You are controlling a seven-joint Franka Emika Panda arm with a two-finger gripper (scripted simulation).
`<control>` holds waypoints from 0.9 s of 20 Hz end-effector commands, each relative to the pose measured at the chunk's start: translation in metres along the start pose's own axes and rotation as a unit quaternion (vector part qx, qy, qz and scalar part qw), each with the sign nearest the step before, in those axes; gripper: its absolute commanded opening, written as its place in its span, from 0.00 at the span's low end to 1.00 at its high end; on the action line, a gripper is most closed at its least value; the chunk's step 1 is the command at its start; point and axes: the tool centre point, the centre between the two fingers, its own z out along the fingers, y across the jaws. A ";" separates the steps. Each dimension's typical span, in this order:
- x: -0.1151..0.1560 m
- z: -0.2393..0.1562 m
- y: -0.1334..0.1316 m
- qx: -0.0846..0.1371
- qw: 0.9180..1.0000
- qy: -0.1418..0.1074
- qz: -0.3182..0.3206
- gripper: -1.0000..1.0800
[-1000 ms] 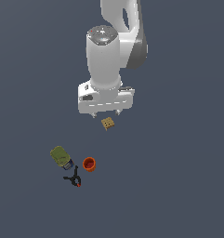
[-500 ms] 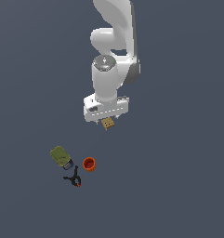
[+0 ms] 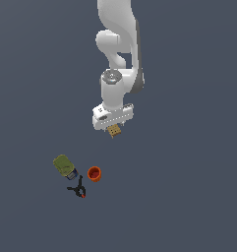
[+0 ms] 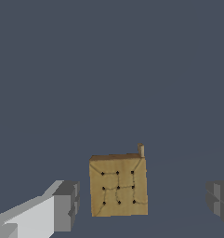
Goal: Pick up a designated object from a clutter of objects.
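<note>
The tan dotted block [image 3: 114, 131] lies on the grey floor directly under my hand. In the wrist view the block [image 4: 118, 186] shows its face with a grid of dark dots and sits between my two fingers. My gripper [image 4: 143, 202] is open, with a gap between the block and each of the fingers [image 4: 66, 205], so it is around the block but not touching it. In the exterior view the gripper [image 3: 113, 128] is just above the block. The rest of the clutter lies apart, toward the exterior view's lower left.
An olive-green can [image 3: 64, 166], a small orange cup [image 3: 94, 173] and a black clamp with red tips [image 3: 78, 188] lie close together on the grey floor [image 3: 189, 197], well away from the block.
My hand has come down toward the tan block, and the arm has straightened above it. The block and the other items have not moved.
</note>
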 end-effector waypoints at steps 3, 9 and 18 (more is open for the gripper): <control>-0.013 0.014 -0.006 0.000 1.000 0.002 -0.017 0.96; -0.022 0.023 -0.011 0.000 1.000 0.002 -0.028 0.96; -0.023 0.030 -0.011 0.000 1.000 0.002 -0.027 0.96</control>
